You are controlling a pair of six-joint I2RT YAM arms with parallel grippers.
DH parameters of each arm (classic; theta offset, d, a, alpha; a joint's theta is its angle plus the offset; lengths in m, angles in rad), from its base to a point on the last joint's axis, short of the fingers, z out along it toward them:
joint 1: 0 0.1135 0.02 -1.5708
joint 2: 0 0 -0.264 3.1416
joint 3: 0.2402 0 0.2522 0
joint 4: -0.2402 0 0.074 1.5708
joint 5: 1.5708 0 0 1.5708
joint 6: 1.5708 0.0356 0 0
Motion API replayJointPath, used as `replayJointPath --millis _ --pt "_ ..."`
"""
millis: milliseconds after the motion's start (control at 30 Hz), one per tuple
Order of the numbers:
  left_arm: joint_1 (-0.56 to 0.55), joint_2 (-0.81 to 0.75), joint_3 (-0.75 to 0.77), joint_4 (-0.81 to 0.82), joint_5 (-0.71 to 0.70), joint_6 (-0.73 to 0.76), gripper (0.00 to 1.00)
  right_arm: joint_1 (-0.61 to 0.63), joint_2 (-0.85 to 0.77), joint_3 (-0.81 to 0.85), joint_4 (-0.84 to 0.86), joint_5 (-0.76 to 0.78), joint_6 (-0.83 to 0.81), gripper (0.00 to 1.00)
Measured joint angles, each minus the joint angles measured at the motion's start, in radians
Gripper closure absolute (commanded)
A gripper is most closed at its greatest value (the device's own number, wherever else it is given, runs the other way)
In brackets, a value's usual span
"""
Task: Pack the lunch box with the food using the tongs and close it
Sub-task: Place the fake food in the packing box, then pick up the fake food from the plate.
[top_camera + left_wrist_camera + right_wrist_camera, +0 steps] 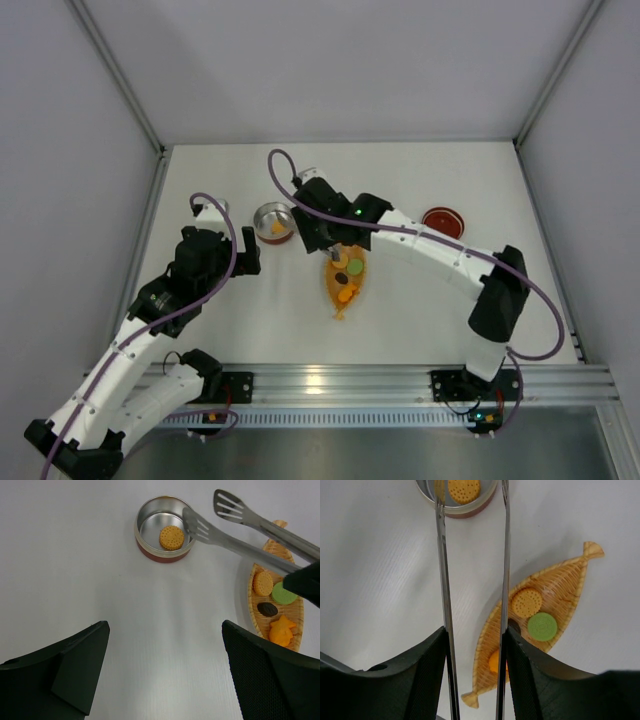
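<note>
Nearest the near edge of the table (450, 320), about midway along it, an orange leaf-shaped tray (560, 587) is laid. Four pieces of food are carried on it: a tan biscuit (262, 583), a green piece (284, 594), a dark brown piece (267, 609) and an orange piece (281, 630). To the left of the tray, toward the left edge, the left gripper (164, 627) is held above bare table. Its fingers are spread wide with nothing between them, and it is faced toward the lunch box. Over the far end of the tray the right gripper (475, 632) is clamped on the tongs (240, 545), whose two arms are pressed from outside by the black fingers (427, 680). The tongs are open: their slotted tips are held apart and nothing is gripped between them. The tips reach out to the lunch box, one over its inside and the other at or just past its right rim. The lunch box (162, 556) is set left of the table's middle, in the far half. It is uncovered, and a second tan biscuit (171, 537) is laid flat on its silver floor. At about the same depth, well apart toward the right edge, the red lid (443, 221) is laid on the table. Which face is up cannot be told.
</note>
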State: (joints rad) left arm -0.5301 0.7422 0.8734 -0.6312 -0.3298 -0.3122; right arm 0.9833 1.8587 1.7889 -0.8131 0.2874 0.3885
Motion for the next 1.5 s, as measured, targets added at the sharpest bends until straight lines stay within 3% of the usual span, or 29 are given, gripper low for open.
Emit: replayJointPath --millis 233,367,667,1500 --pt "0.000 0.000 0.000 0.000 0.000 0.000 0.01 -0.001 -0.359 -0.299 0.011 0.046 0.034 0.52" --pt "0.000 0.000 0.000 0.000 0.001 0.000 0.01 -0.003 -0.475 -0.423 0.012 0.058 0.058 0.53" --pt "0.000 0.000 0.000 0.000 0.002 0.000 0.01 -0.004 -0.526 -0.611 -0.007 0.060 0.079 0.54" --pt "0.000 0.000 0.000 0.000 0.008 0.000 0.01 -0.005 -0.548 -0.710 0.027 -0.013 -0.006 0.54"
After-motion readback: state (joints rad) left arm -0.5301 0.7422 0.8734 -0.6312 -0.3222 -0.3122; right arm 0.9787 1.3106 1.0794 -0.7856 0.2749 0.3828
